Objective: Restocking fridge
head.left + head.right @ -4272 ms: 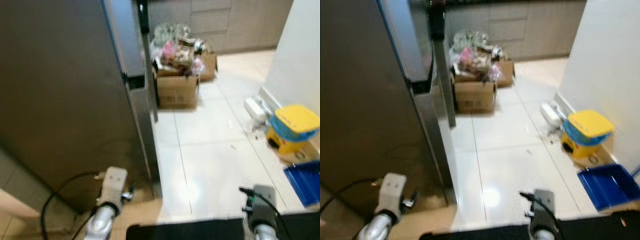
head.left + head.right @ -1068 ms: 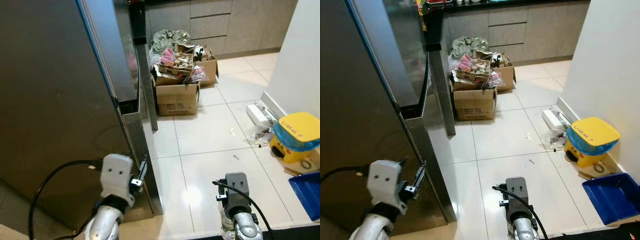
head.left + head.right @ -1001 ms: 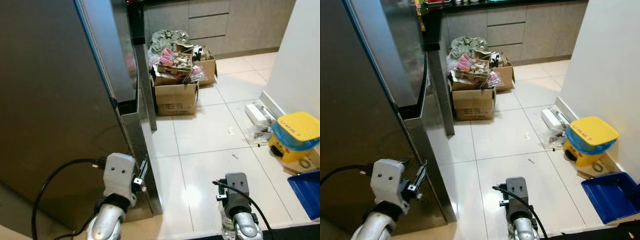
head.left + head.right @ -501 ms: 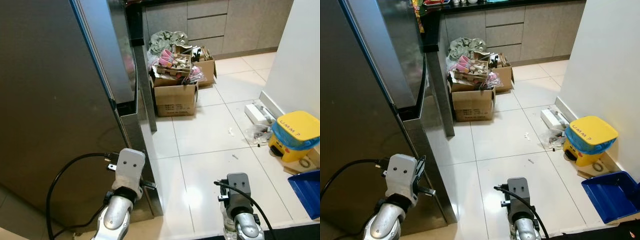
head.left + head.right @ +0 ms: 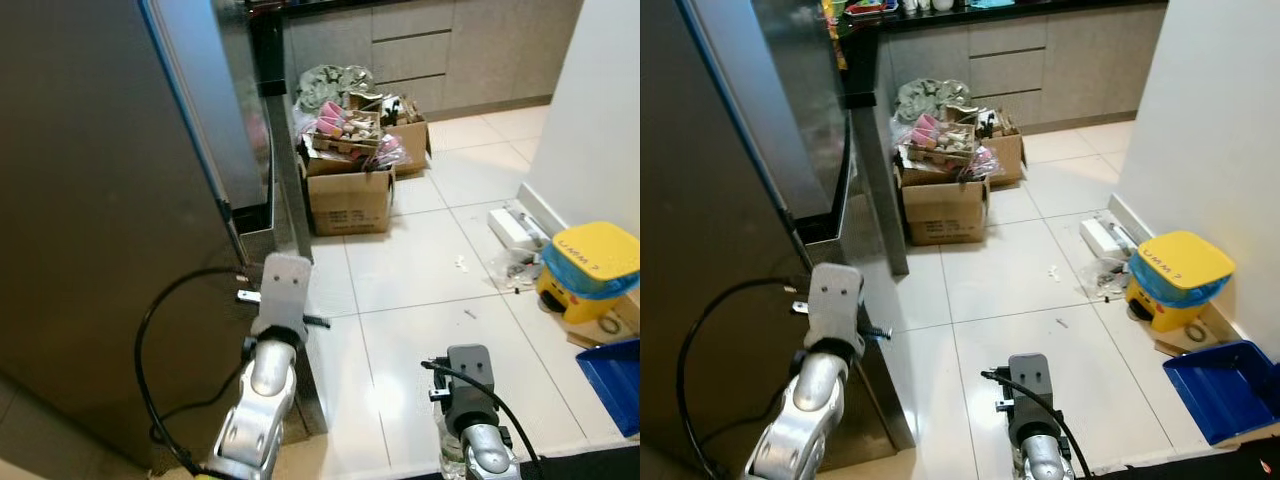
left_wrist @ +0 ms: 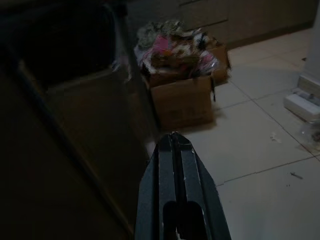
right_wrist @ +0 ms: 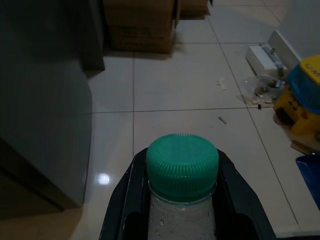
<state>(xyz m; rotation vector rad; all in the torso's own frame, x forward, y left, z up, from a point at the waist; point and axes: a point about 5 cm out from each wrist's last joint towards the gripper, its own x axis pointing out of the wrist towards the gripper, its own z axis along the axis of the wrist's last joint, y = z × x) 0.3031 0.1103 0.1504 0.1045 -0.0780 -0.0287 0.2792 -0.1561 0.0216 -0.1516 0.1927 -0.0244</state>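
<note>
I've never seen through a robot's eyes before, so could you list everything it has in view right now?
Fridge: one, dark steel, on the robot's left, doors shut.
Cardboard boxes: two, brown, heaped with mixed packets, on the floor past the fridge.
Cabinets: grey drawer fronts along the far wall.
Bin: one, yellow lid over a blue rim, by the white wall on the right.
Tray: one, blue, on the floor near the bin.
White flat object: one, at the foot of the wall; can't tell what it is.
Bottle: one, clear with a green cap, held in the right hand.
Left hand: fingers closed together, raised beside the fridge.
Right hand: low, closed on the bottle.
</note>
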